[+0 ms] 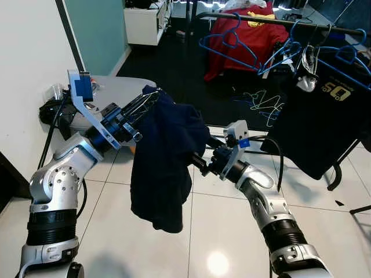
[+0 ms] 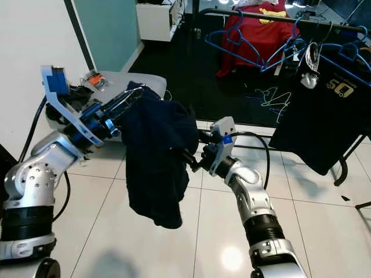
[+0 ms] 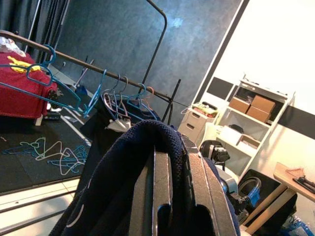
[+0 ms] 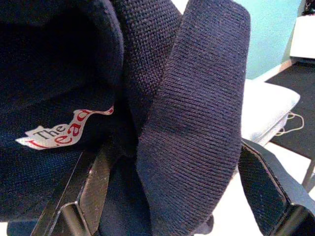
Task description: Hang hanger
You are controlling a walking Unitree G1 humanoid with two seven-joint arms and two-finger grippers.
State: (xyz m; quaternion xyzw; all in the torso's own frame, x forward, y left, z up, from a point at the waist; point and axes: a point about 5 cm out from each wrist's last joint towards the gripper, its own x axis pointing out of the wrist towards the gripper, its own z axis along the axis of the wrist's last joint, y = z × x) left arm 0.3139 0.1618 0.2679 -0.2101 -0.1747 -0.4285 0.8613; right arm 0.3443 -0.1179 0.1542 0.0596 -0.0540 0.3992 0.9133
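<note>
The hanger is hidden inside the navy garment (image 1: pixel 165 162). The left gripper (image 1: pixel 152 99) grasps its top. The right gripper (image 1: pixel 194 161) has cloth between its fingers.

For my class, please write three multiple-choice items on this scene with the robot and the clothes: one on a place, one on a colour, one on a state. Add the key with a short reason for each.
1. Where does the clothes rail stand?
A. Ahead of the robot, toward its right
B. Behind the grey table on its left
C. Flat on the floor tiles

2. What colour is the garment held between the arms?
A. Red
B. Dark navy
C. White

3. How is the black T-shirt kept?
A. Folded on the table
B. Hanging from the rail
C. Lying on the floor

Key: 1 A, the clothes rail runs across the upper right. 2 B, the garment, held by the left end effector and right end effector, is dark navy. 3 B, the black T-shirt hangs from the rail.
</note>
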